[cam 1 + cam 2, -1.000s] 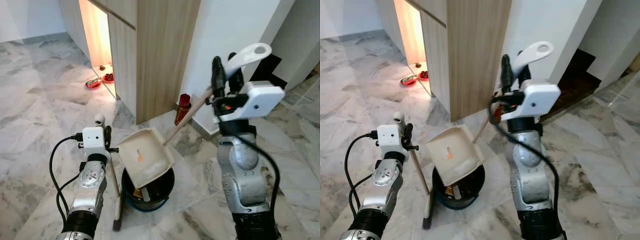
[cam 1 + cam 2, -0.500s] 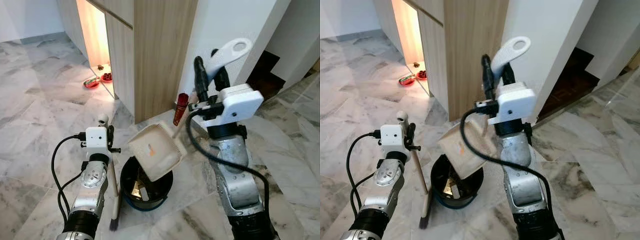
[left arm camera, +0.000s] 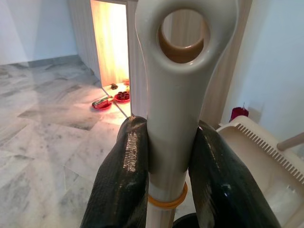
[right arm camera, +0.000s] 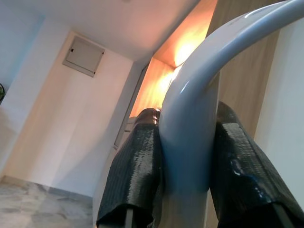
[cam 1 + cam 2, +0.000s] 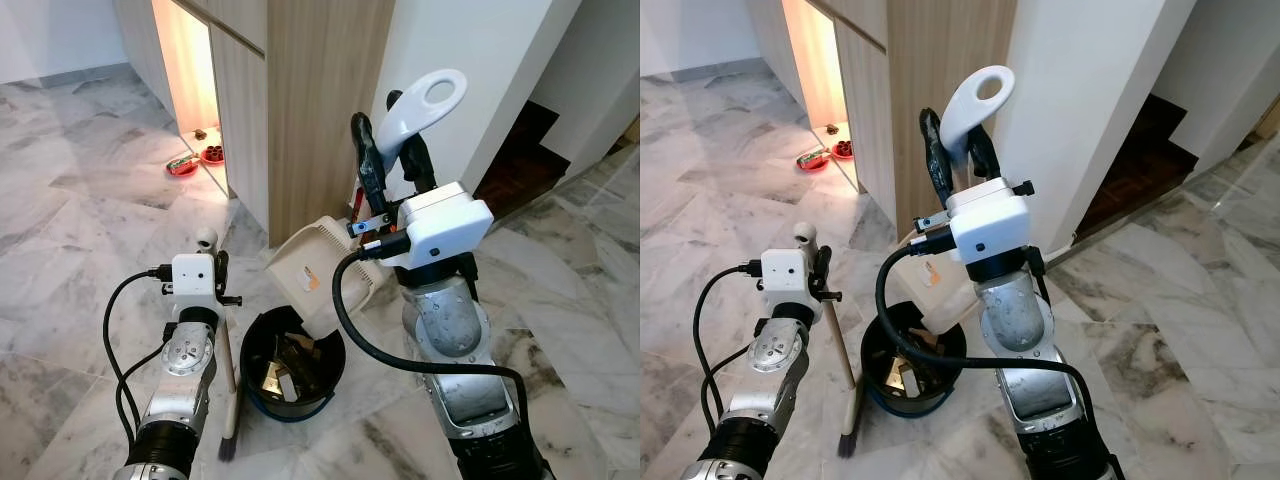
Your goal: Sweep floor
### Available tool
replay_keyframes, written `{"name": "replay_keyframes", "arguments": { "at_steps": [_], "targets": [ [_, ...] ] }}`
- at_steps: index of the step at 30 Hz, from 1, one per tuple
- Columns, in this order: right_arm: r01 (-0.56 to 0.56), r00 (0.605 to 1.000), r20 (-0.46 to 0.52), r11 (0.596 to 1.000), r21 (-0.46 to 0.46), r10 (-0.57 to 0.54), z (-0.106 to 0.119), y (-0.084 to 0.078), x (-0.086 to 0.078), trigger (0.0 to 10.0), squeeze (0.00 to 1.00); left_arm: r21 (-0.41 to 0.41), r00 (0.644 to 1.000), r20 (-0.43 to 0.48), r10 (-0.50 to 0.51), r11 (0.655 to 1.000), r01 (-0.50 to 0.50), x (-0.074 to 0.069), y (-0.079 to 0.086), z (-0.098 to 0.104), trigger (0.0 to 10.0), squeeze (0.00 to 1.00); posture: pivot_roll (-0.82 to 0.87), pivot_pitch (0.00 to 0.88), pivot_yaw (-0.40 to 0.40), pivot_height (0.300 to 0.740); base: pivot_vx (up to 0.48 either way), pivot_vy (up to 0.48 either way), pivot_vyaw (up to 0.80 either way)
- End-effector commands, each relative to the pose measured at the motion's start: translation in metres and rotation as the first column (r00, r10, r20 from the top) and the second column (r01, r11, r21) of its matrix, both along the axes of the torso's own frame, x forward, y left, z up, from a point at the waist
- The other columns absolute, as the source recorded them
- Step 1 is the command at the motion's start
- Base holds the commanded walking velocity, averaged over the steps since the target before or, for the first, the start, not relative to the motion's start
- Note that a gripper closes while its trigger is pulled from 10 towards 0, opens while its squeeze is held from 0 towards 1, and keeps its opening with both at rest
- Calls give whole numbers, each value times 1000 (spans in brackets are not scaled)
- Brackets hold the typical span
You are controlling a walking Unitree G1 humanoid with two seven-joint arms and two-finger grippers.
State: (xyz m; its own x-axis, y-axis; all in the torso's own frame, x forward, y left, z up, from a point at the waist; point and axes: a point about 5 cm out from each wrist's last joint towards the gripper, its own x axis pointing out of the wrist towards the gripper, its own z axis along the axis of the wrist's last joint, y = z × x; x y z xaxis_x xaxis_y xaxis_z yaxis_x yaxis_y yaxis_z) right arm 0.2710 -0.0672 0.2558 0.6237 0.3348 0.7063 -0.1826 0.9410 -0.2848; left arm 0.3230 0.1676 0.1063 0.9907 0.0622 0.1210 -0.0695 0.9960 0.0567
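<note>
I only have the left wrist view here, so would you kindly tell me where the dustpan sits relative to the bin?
Observer: The dustpan is tilted up just behind the black bin, above its far rim.
Operator: Thank you. What holds it?
Observer: The right gripper is shut on the dustpan's white handle.
Operator: Is anything in the bin?
Observer: Yes, pieces of debris lie inside it.
Operator: And my broom's bottom end?
Observer: The broom head rests on the floor left of the bin.
</note>
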Motion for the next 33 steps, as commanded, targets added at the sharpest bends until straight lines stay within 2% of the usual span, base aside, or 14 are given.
{"name": "replay_keyframes", "arguments": {
  "at_steps": [1, 8, 19, 28, 33],
  "targets": [
    [-10, 993, 118, 1000, -9, 11, 17, 1, -11, 10000, 0, -15, 997, 68, -26, 1000, 27, 2, -6, 12, 10000, 0, 206, 36, -95, 740, 0, 0, 0],
    [-23, 992, 120, 999, -37, 27, 15, 6, -13, 10000, 0, -15, 997, 68, -29, 999, 30, 2, -7, 12, 10000, 0, 208, 34, -96, 740, 0, 0, 0],
    [76, 994, 86, 997, -31, -73, 10, -13, -1, 10000, 0, -15, 998, 64, -30, 999, 31, 2, -7, 11, 10000, 0, 206, 33, -96, 740, 0, 0, 0],
    [78, 991, 116, 995, -66, -70, 11, -9, -3, 10000, 0, -15, 997, 66, -32, 999, 34, 2, -7, 12, 10000, 0, 205, 34, -94, 740, 0, 0, 0],
    [188, 979, 94, 979, -75, -180, 7, -27, 6, 10000, 0, -15, 997, 64, -33, 999, 34, 2, -8, 12, 10000, 0, 205, 33, -95, 740, 0, 0, 0]
  ]
}}
